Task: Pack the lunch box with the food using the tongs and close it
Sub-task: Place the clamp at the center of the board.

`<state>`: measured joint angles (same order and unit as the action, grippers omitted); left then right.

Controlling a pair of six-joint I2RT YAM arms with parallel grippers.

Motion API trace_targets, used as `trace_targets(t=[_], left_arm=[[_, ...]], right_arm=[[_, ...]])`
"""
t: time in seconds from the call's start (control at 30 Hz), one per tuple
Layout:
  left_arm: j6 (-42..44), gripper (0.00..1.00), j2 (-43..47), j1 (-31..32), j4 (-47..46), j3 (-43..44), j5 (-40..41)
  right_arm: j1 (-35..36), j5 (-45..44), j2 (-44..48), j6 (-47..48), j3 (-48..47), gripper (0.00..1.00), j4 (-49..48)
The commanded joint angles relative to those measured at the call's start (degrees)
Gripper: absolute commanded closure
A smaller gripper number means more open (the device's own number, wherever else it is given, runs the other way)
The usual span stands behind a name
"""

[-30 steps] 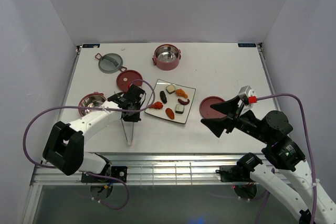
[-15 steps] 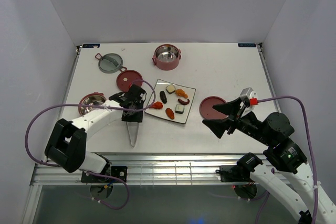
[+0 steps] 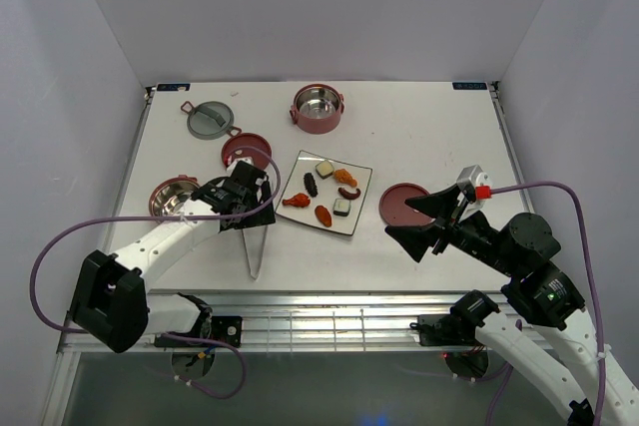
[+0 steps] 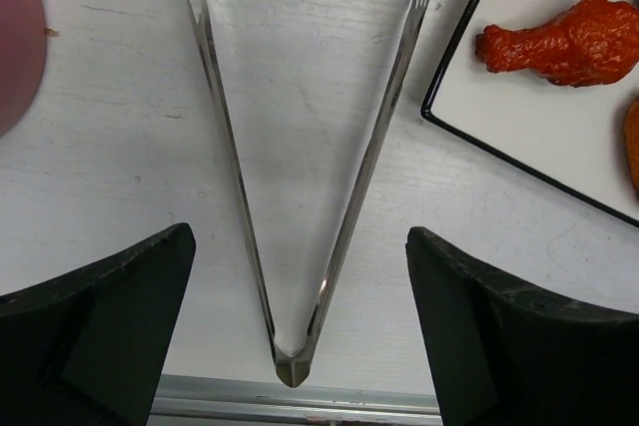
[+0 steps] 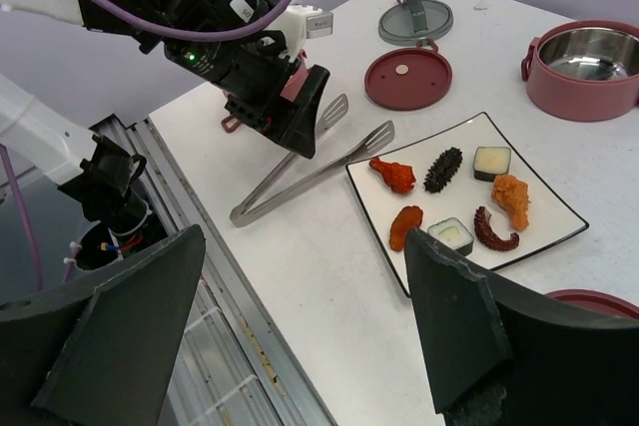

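The silvery tongs [image 4: 300,276] lie flat on the table as a spread V, their joint toward the near edge, also visible in the top view [image 3: 254,248] and right wrist view [image 5: 305,175]. My left gripper [image 4: 300,236] hovers over them, open, fingers [image 4: 110,316] wide of both arms and touching neither. The food [image 3: 321,195] sits on the square plate [image 3: 357,209]; an orange drumstick [image 4: 564,39] is nearest the tongs. One lunch box bowl [image 3: 318,107] stands at the back, another [image 3: 174,194] at the left. My right gripper [image 3: 411,223] is open and empty, right of the plate.
One red disc lid [image 3: 245,152] lies beyond the left gripper; another [image 3: 404,204] lies just under my right gripper. The grey-green lid [image 3: 210,119] is at the back left. The metal table edge [image 4: 300,401] runs just past the tongs' joint.
My left gripper has opened above the tongs, which already lay spread in a V on the table. The right arm has stayed still.
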<state>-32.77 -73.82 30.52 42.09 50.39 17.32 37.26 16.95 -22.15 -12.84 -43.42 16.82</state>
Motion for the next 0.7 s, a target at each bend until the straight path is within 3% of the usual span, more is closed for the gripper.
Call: trace_targets(t=[0.0,0.2,0.67], left_arm=[[-3.00,0.02,3.07,-0.29,-3.84,-4.06,-2.55],[-2.38,0.02,5.18,-0.29,-9.56,-8.99,-4.75],[1.31,0.06,-4.05,-0.46,-13.25,-8.38,-1.76]], right_arm=[[0.27,0.01,0.00,0.63,-2.20,0.14,-0.91],[0.27,-0.25,0.79,0.45,-0.97,0.14,-0.47],[0.27,-1.13,0.71,0.01,-1.40,0.14,-0.21]])
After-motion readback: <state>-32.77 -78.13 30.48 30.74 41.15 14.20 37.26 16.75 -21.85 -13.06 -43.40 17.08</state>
